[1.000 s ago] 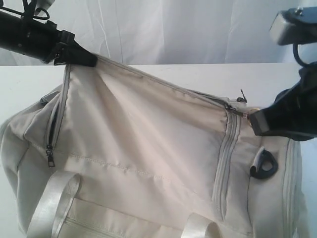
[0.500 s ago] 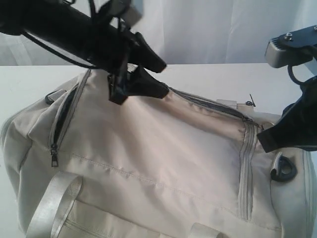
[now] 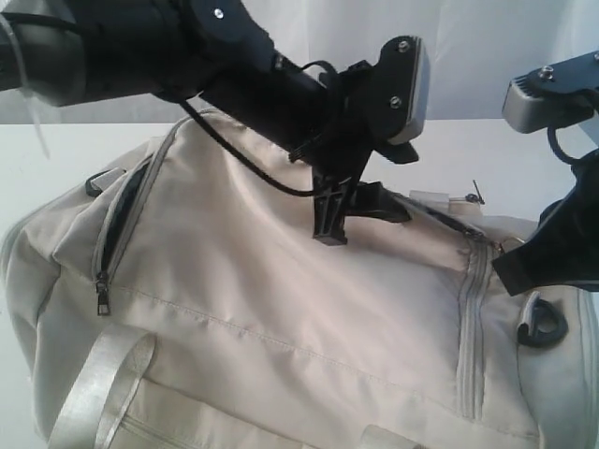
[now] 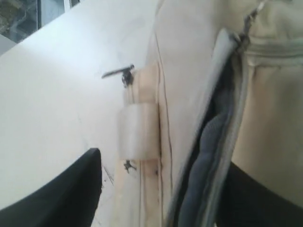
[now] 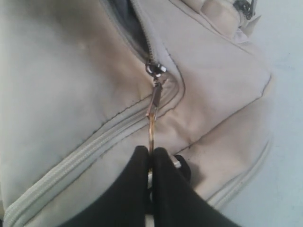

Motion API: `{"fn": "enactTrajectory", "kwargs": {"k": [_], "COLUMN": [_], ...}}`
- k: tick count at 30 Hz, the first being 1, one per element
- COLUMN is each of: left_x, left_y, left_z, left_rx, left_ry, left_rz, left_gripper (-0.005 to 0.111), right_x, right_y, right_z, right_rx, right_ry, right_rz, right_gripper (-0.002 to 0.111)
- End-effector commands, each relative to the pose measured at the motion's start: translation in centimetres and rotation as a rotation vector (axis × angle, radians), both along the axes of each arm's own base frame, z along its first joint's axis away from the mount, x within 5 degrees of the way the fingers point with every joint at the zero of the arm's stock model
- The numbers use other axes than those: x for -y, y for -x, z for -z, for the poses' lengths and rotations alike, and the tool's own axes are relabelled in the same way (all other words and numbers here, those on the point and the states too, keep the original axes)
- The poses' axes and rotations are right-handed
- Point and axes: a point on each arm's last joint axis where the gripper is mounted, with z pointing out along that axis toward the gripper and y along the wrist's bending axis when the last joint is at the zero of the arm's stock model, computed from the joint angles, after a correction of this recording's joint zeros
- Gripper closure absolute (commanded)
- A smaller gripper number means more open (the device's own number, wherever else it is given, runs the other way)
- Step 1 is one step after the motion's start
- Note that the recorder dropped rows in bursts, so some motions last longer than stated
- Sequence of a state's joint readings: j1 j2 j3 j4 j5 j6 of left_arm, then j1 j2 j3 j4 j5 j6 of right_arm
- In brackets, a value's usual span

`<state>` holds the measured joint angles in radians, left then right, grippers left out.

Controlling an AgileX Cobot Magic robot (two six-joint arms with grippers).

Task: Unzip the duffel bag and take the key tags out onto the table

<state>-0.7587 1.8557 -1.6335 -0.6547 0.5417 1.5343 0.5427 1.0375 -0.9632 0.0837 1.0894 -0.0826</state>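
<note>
The duffel bag (image 3: 281, 309) is plain cream, with grey lining (image 4: 208, 156) showing in its open zip. On the bag, the webbing strap (image 3: 98, 388) is pale and glossy, the D-ring (image 3: 554, 335) black and the zipper pull (image 5: 154, 101) brassy. The table (image 3: 56, 150) beneath the bag is white. The left gripper (image 3: 360, 210) and the right gripper (image 5: 150, 156) are black.

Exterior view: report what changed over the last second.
The left gripper let go of the raised top edge of the bag and swept along it toward the right gripper, open now; the bag sagged. The right gripper stayed shut on the zipper pull.
</note>
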Motion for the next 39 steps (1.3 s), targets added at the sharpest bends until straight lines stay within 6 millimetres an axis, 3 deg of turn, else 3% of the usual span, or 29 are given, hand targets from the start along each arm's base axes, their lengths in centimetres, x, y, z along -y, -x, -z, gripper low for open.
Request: {"fn": "enactTrajectory", "kwargs": {"k": [1, 6, 9, 10, 11, 17, 29, 34, 39], "left_x": [2.0, 2.2, 2.3, 2.4, 2.5, 1.3, -3.9, -5.6, -6.7], "left_y": [0.7, 0.4, 0.2, 0.0, -0.2, -3.5, -10.8, -12.2, -13.0], "left_z": [-0.9, 0.9, 1.3, 1.3, 1.2, 0.5, -0.3, -0.1, -0.2], "left_rx": [-0.038, -0.07, -0.067, -0.054, -0.04, -0.008, -0.033, -0.062, -0.075], "left_ry": [-0.02, -0.141, -0.15, -0.135, -0.122, -0.032, 0.073, 0.087, 0.113], "left_rz": [0.094, 0.104, 0.091, 0.073, 0.058, -0.116, -0.368, -0.439, -0.492], "left_gripper": [0.045, 0.064, 0.09, 0.103, 0.106, 0.107, 0.107, 0.107, 0.107], "right_x": [0.1, 0.1, 0.1, 0.0, 0.0, -1.2, -5.8, -5.7, -5.1], "right_y": [0.3, 0.3, 0.2, 0.1, 0.0, -2.0, -9.7, -9.4, -7.8], "right_z": [0.0, 0.0, 0.0, -0.1, -0.1, 0.6, 1.1, 1.5, 1.1], "right_rx": [-0.018, -0.016, -0.005, 0.002, 0.011, 0.058, 0.077, 0.017, -0.033], "right_ry": [0.024, 0.023, 0.018, 0.013, 0.008, -0.018, -0.012, 0.019, 0.013], "right_rz": [-0.02, -0.021, -0.021, -0.02, -0.019, -0.01, -0.024, -0.03, -0.035], "right_gripper": [0.108, 0.108, 0.108, 0.108, 0.108, 0.108, 0.108, 0.108, 0.108]}}
